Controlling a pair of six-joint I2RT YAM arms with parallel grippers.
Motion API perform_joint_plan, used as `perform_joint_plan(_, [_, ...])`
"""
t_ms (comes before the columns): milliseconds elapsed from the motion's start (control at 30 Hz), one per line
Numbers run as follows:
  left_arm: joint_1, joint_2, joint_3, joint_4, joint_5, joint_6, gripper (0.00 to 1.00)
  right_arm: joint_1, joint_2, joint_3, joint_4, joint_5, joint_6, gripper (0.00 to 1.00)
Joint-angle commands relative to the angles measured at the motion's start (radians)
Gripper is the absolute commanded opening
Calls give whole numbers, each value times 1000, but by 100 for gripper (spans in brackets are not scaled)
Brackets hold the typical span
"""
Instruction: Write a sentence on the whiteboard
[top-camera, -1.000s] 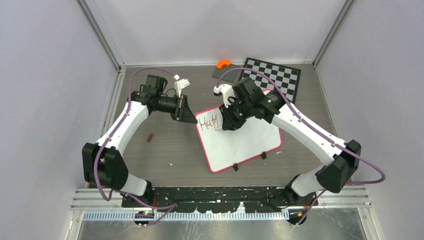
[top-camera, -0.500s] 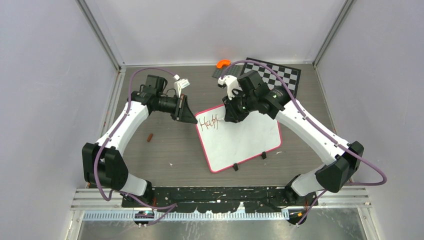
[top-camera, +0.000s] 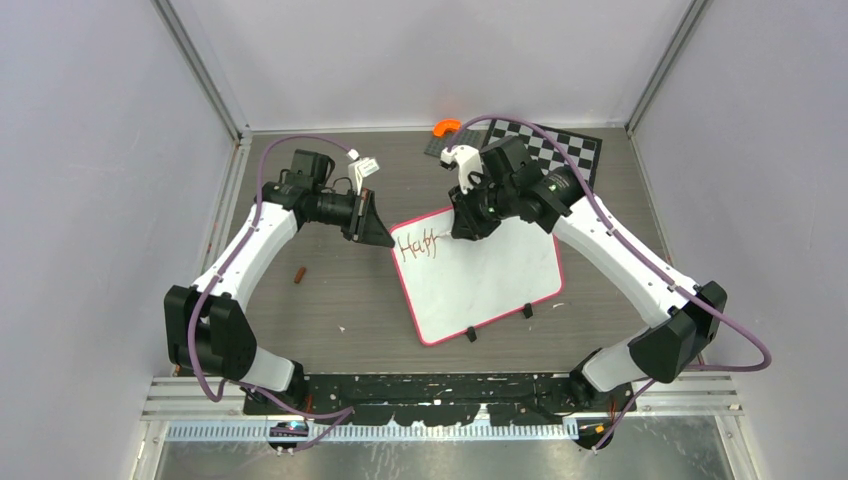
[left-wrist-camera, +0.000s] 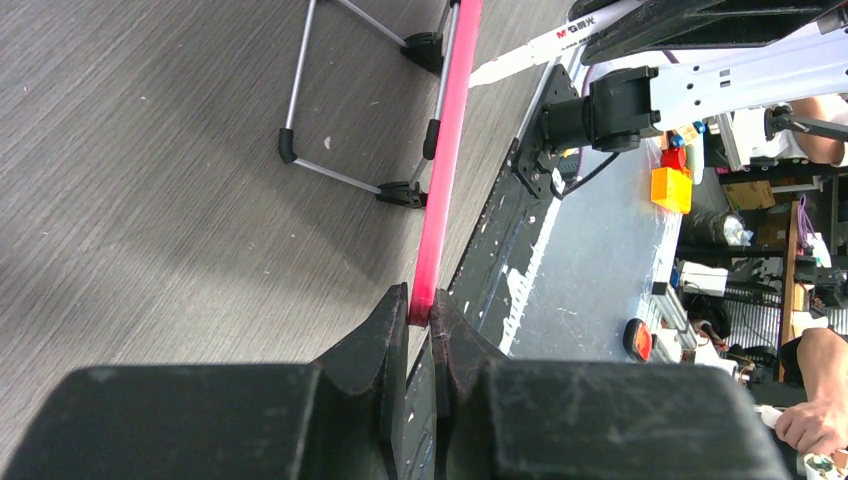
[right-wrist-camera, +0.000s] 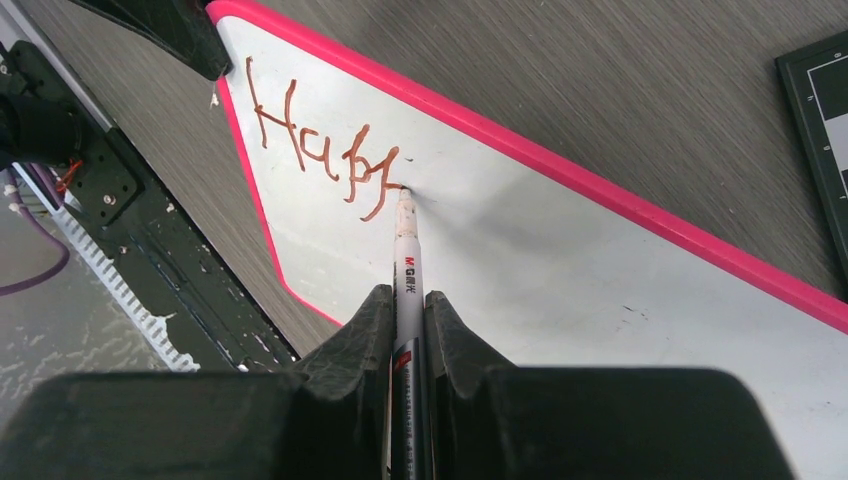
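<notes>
Right gripper (right-wrist-camera: 408, 298) pinches the marker (right-wrist-camera: 407, 245), tip on the whiteboard (right-wrist-camera: 600, 270) where the sentence (right-wrist-camera: 310, 145) stops; left gripper (left-wrist-camera: 420, 305) clamps its pink edge — keep pressure light, letters even.

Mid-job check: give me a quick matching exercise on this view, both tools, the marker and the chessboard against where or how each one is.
Column one:
1. left tool
2. right tool
3. marker
4. chessboard

Column two:
A. tip resting on the whiteboard at the end of the writing
B. lying flat beyond the whiteboard's far right corner
C. pinching the whiteboard's pink frame
D. shut around a white barrel

Pairs: 1-C, 2-D, 3-A, 4-B
</notes>
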Motion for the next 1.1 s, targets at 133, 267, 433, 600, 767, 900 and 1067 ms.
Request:
perform_joint_plan(133, [-5,-27,12,7,52,-5,0,-11,-33,-14,19,9,-4,0])
perform_joint_plan(267, [-5,-26,12,8,50,-4,0,-8,-36,-31,9,-4,-15,0])
perform_joint_plan(433, [-5,-27,12,4,51,-1,0,8,-39,-32,7,-8,-20,0])
perform_joint_plan(600, [-5,-28,12,1,50,-2,0,34,-22,-16,18,-10,-8,0])
perform_joint_plan(767, [-5,-40,6,0,49,2,0,46,-6,-5,19,-11,-6,0])
perform_joint_plan(900, [-5,-46,7,-7,49,11,0,48,-20,13,8,-26,-4,0])
perform_joint_plan(1067, [-6,-48,5,-7,49,12,0,46,-53,24,-6,-55,2,0])
